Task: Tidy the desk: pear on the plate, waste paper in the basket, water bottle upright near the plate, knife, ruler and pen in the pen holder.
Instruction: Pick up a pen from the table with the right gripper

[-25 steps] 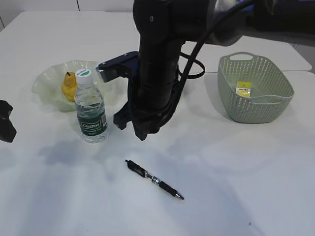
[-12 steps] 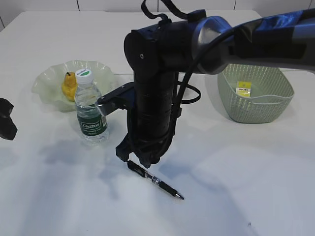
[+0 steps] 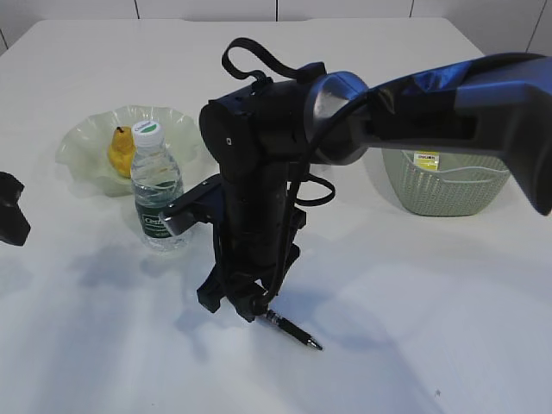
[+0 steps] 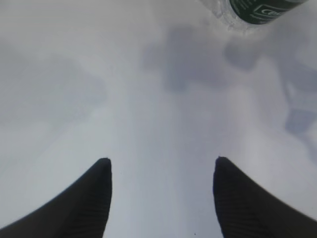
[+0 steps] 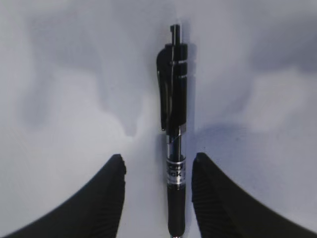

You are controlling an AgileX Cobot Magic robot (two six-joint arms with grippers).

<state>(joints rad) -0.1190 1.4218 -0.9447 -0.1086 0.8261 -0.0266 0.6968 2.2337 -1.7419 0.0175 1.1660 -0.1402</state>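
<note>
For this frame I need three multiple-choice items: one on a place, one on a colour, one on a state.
1. Where is the pear?
A. in the basket
B. on the plate
C. beside the pen

2. What colour is the bottle cap?
A. green with white
B. red
C. black

3. How does the right hand stand to the pen?
A. clamped on it and lifted
B. far from it
C. open, fingers either side of it, pen lying on the table

Key: 1 B, the pear sits in the ruffled plate behind the bottle. 2 A, the exterior view shows a green-topped white cap. 3 C, the right wrist view shows the pen lying on the table between the parted fingers.
</note>
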